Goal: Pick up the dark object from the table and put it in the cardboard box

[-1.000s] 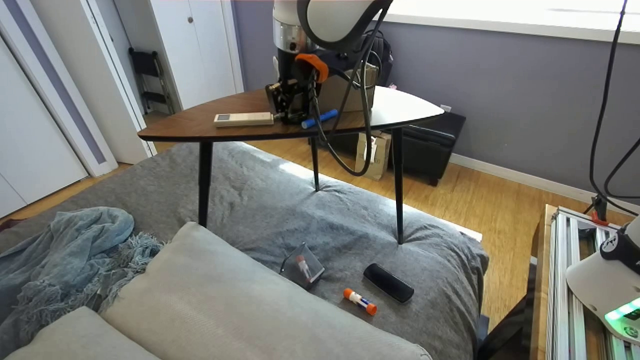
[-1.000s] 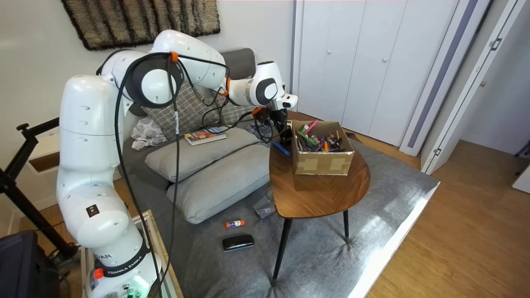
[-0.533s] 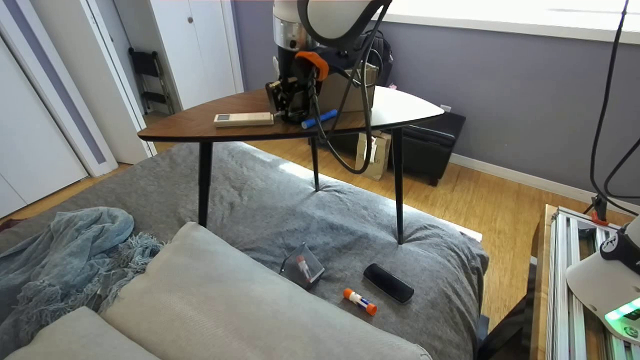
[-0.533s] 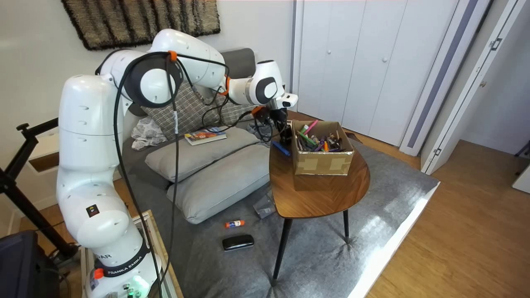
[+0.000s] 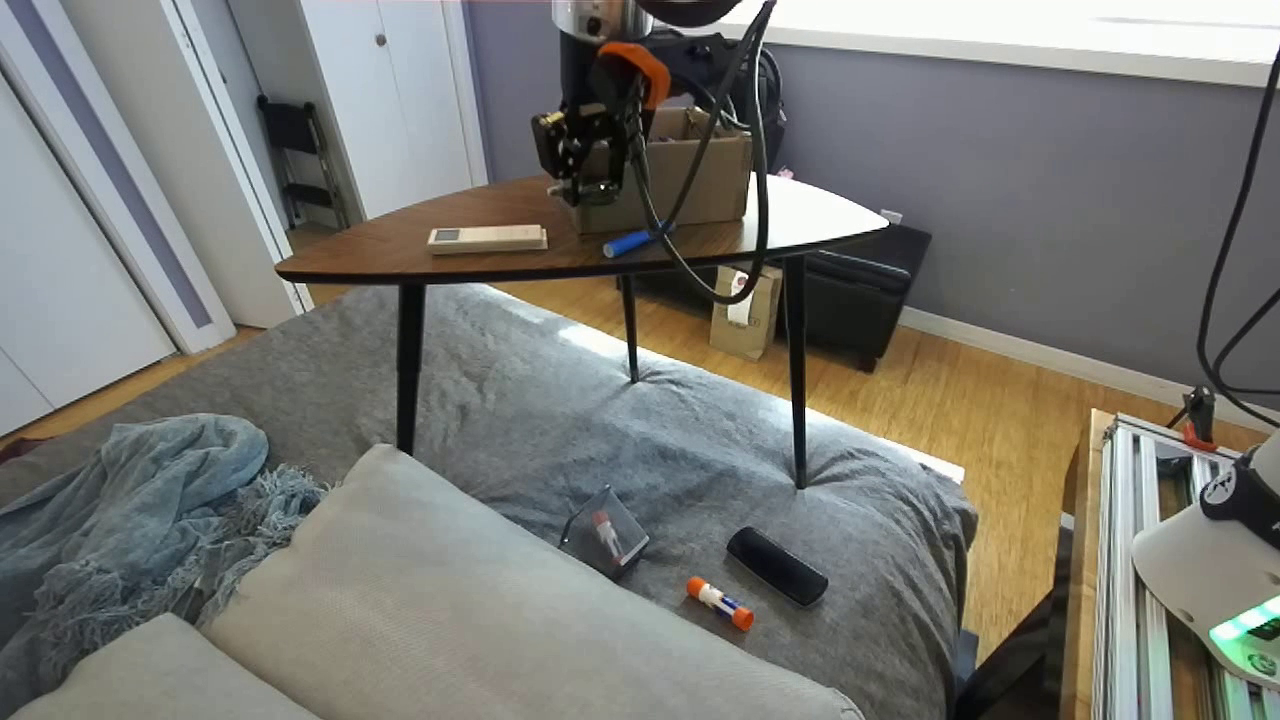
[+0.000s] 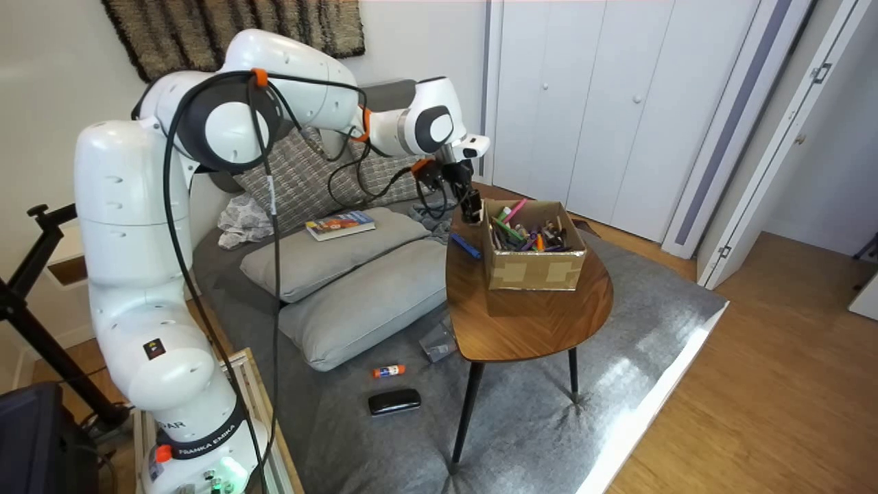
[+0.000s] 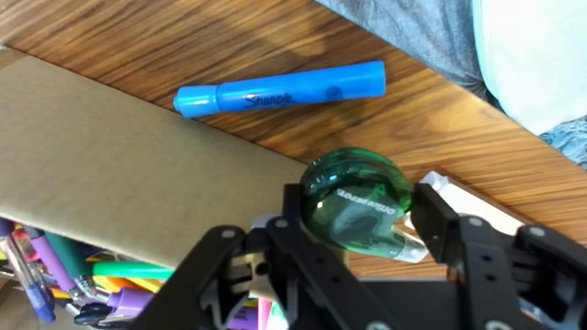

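Green, dark and glossy: one tape dispenser (image 7: 355, 206), pinched between the fingers (image 7: 433, 220), held off the table (image 7: 238, 41); long axis slantwise in the wrist view, clear tip lower right. Cardboard box (image 6: 535, 271): just beside, open-topped, stocked with pens (image 7: 55, 266); the dispenser appears to hang below its rim, so the coming move likely calls for a rise, then a sideways pass over the near wall. Blue marker (image 7: 293, 89): one end by the wall's foot. Pale slab (image 5: 487, 239): fingers' other side, away from the box. Table edge: beyond both. Room: free above the box.
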You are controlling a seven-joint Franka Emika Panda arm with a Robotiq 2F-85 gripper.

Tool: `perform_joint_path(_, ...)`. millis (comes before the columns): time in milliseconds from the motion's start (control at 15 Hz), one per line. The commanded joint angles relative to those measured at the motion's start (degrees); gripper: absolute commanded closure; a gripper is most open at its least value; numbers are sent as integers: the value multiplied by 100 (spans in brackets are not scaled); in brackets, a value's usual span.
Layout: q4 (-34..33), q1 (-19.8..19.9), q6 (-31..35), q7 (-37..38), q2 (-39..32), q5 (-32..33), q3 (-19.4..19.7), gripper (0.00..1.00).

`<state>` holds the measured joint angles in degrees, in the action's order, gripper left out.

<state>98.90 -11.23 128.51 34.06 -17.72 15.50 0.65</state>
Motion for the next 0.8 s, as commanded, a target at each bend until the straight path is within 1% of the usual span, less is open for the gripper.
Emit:
perform_joint_path(0, 355, -109, 188, 224, 530, 271, 19, 63)
perform_joint_path(133, 415, -130, 274, 441, 709, 594, 70, 63)
perform_joint_path(267, 505, -98, 251, 880, 883, 966, 114, 63)
perform_joint_path(600, 798, 144, 116, 1871, 1167, 1623, 184, 63)
perform_joint_path(733, 900, 270, 183, 2227, 1170, 1814, 231, 63)
